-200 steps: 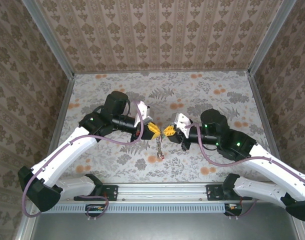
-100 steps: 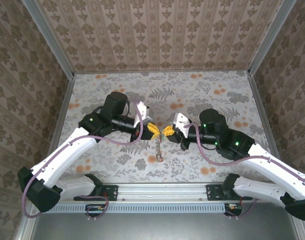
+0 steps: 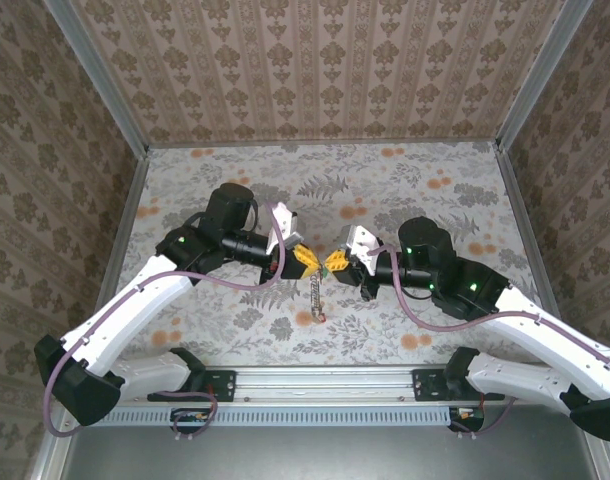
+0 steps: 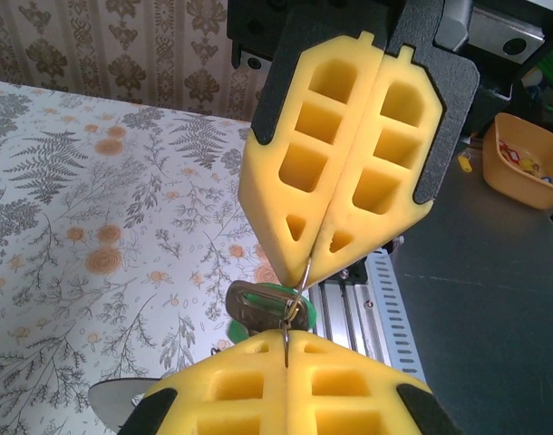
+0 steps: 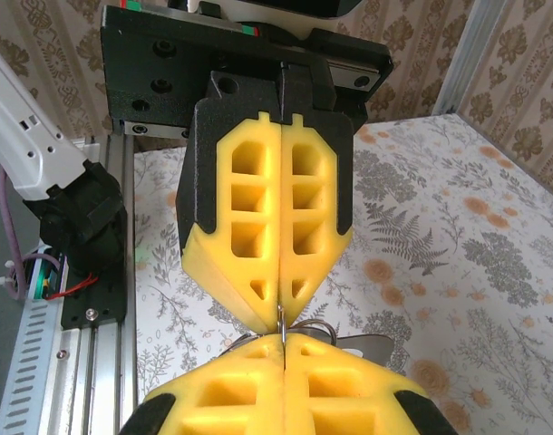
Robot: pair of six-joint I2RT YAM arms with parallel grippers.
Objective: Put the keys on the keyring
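top view: left arm (image 3: 135, 300) rises from the lower left of the frame, bends at the elbow and reaches toward centre. right arm (image 3: 505, 310) mirrors it from the lower right. both wrists lie roughly level and point at each other.

left hand (image 3: 307, 260) and right hand (image 3: 337, 262) meet tip to tip at centre frame, above the flowered desk (image 3: 435, 200).

left hand: yellow fingers pressed together, clamped on the thin wire of the keyring (image 3: 316, 290). right hand: fingers likewise together, pinching the same wire. in the left wrist view the wire runs straight from the right hand's tips at centre down into the left hand's tips at the bottom edge.

the keyring hangs down from the meeting point, clear of the desk as far as can be judged. the keys (image 3: 320, 313) sit at its upper end, by the fingertips. the left wrist view shows a green-headed key (image 4: 258, 302) just behind the wire.

orange bin (image 4: 526, 159) at the right edge, its contents too small to tell.
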